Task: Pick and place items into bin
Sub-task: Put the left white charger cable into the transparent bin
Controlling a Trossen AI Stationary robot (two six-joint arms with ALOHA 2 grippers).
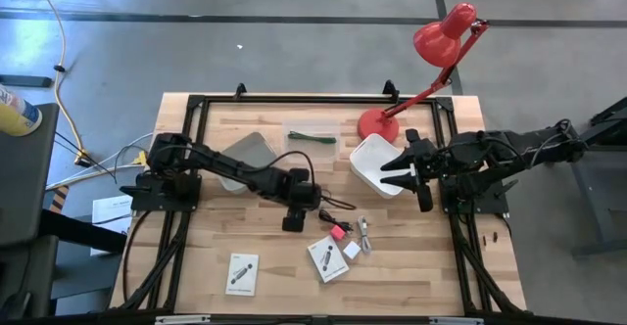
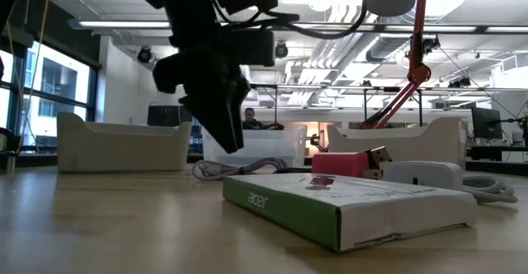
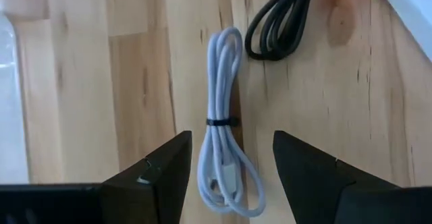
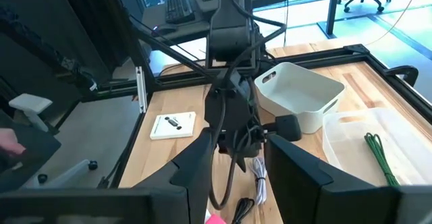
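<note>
Left gripper [image 3: 231, 166]: fingers apart, straddling the pale coiled cable [image 3: 223, 123] lying on the table [image 3: 135, 82], apparently lined up to close on it.
Black cable [image 3: 277, 18]: just beyond it, untouched.
Right gripper [image 1: 400, 171]: fingers part-way apart, empty, waiting over the white bin [image 1: 372, 159].
Clear tray [image 1: 312, 134]: held a green item [image 1: 312, 137].
Grey bin [image 1: 245, 154]: contents hidden.
Cards [image 1: 242, 273]: near table's front.

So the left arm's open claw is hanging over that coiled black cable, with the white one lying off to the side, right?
Not quite. The left gripper is open, but its fingers straddle the white cable, bundled with a small tie. The black cable is the one lying off to the side, farther ahead. The left wrist view shows this.
</note>
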